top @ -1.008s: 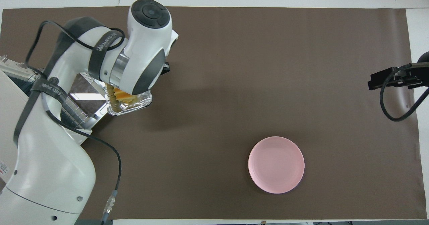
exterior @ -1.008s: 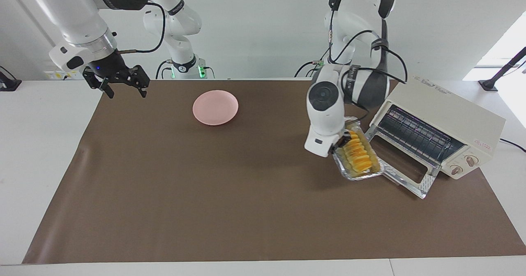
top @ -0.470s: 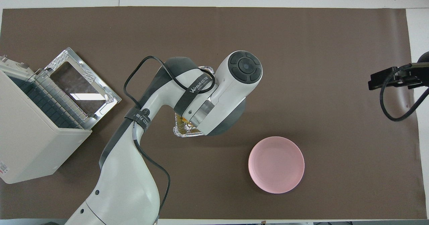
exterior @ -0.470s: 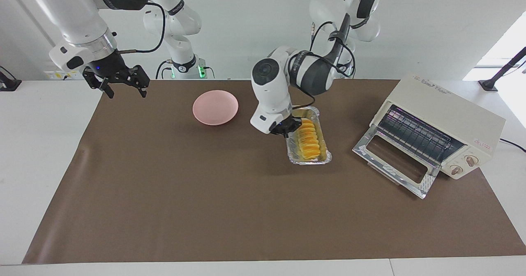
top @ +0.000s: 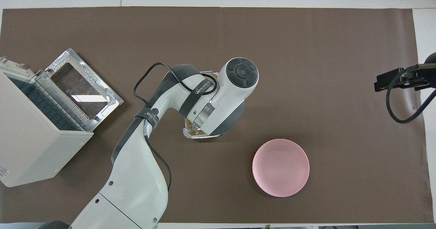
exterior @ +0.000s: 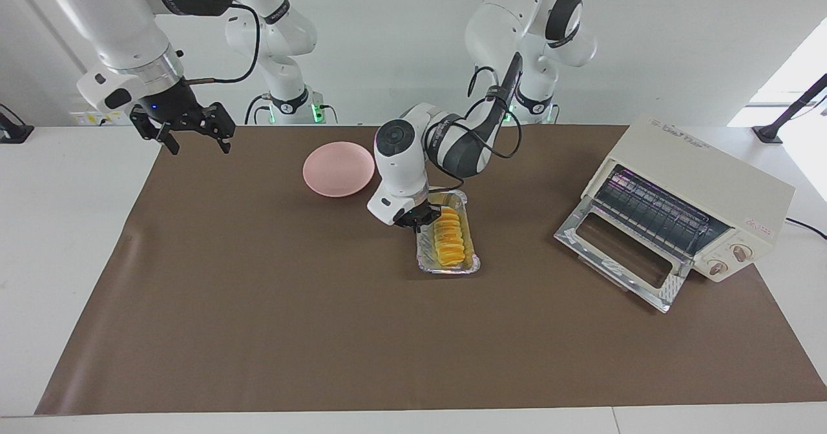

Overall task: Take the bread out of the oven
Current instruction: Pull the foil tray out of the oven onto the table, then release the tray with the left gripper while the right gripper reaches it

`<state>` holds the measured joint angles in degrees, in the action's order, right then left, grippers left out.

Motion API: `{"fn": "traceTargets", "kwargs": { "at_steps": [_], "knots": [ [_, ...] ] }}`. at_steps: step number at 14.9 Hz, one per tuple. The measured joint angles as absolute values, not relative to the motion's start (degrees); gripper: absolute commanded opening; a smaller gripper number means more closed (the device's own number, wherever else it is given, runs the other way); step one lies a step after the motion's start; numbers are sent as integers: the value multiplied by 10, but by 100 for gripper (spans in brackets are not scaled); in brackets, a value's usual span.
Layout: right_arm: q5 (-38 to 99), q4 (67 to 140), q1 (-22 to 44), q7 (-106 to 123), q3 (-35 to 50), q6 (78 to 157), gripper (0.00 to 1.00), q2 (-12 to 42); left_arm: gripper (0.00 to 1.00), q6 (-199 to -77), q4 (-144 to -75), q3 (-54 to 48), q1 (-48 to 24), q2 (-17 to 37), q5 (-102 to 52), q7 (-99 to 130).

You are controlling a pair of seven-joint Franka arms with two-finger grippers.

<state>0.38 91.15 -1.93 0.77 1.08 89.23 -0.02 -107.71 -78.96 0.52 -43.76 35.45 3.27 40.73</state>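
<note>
**Bread clear of the oven, tray at mid-table**

The bread (exterior: 449,243) lies in its foil tray (exterior: 448,268) between the pink plate (exterior: 338,168) and the open oven (exterior: 688,205). The left gripper (exterior: 421,219) clasps the tray's rim; it should settle flat before release. The right gripper (exterior: 191,130) waits, fingers spread.

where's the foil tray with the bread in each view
Facing view: the foil tray lies mid-table with the bread in it, the left gripper at its rim.
Overhead view: only a corner of the foil tray peeks out from under the left arm; the bread is mostly hidden.
Shared landmark: the pink plate, beside the tray and nearer the robots.
</note>
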Motion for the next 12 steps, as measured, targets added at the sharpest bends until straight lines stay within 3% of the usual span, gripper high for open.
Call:
{"fn": "traceTargets", "kwargs": {
  "at_steps": [7,10,12],
  "knots": [
    [4,911,-18,8,12,892,100,-3,100,-990,-745,17,-410,321,14,407],
    [8,916,-15,8,20,898,100,-8,100,-906,-745,23,-327,241,12,380],
    [12,932,16,-4,31,932,100,-9,100,-845,-750,27,-227,181,10,307]
  ]
}}
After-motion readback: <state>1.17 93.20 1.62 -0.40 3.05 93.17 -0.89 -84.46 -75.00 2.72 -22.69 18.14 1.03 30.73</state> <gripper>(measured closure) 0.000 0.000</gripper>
